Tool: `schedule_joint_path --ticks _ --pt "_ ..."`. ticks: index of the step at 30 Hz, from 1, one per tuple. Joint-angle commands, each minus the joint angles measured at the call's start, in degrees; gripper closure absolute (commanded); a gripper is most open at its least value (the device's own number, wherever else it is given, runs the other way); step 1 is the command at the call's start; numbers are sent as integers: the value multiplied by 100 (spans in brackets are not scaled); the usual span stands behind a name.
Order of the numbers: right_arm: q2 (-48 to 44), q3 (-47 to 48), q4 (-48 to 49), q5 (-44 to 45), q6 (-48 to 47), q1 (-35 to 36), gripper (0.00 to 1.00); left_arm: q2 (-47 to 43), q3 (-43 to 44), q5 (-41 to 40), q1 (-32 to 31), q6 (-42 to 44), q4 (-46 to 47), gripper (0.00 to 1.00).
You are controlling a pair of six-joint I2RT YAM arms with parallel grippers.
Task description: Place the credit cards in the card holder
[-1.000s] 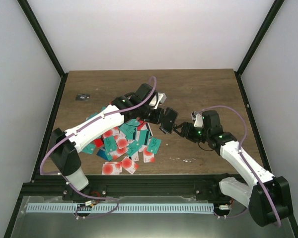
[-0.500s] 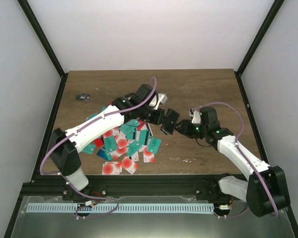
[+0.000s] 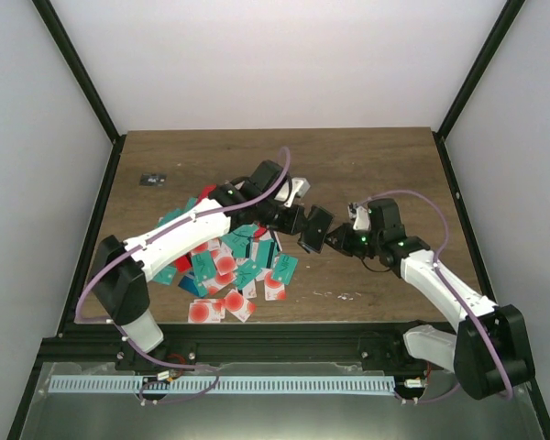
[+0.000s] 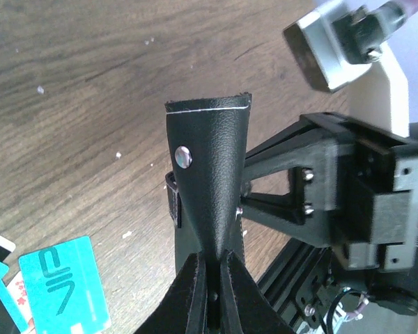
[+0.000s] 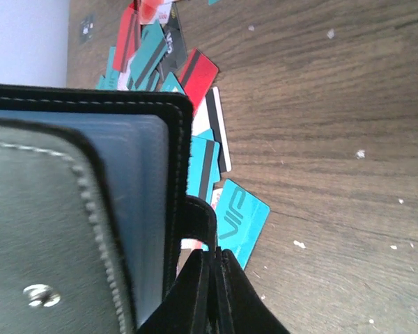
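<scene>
While credit cards (image 3: pixel 222 266) lie nearby, left gripper (image 4: pixel 210 263) and right gripper (image 5: pixel 210 256) pinch card holder (image 4: pixel 212 170).

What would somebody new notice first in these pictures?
Two robot arms meet in the middle of the table, where the left gripper and the right gripper both pinch one little black card holder between them. Just left of it lies a messy heap of credit cards, teal, red, and white with red circles.

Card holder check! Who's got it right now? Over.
Left tool shut on card holder. Right tool shut on it too. Credit cards heaped on table, nothing blocking.
</scene>
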Motion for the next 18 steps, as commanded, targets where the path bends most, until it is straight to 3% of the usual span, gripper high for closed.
schedule_joint_path --ticks 1,6,12,16,18 --pt "-247 -143 -397 194 37 -47 99 -33 -442 329 10 -145 532 96" --pt "-588 -664 -813 410 390 -45 99 468 -642 608 11 -197 997 96" --pt "-679 -865 -1124 754 572 -45 99 1498 -216 848 10 3 1116 96" --pt "-532 -696 -1338 907 414 -68 99 2146 471 403 8 310 592 82" --pt "-484 -573 -1420 968 302 -79 99 2286 714 37 13 448 318 65"
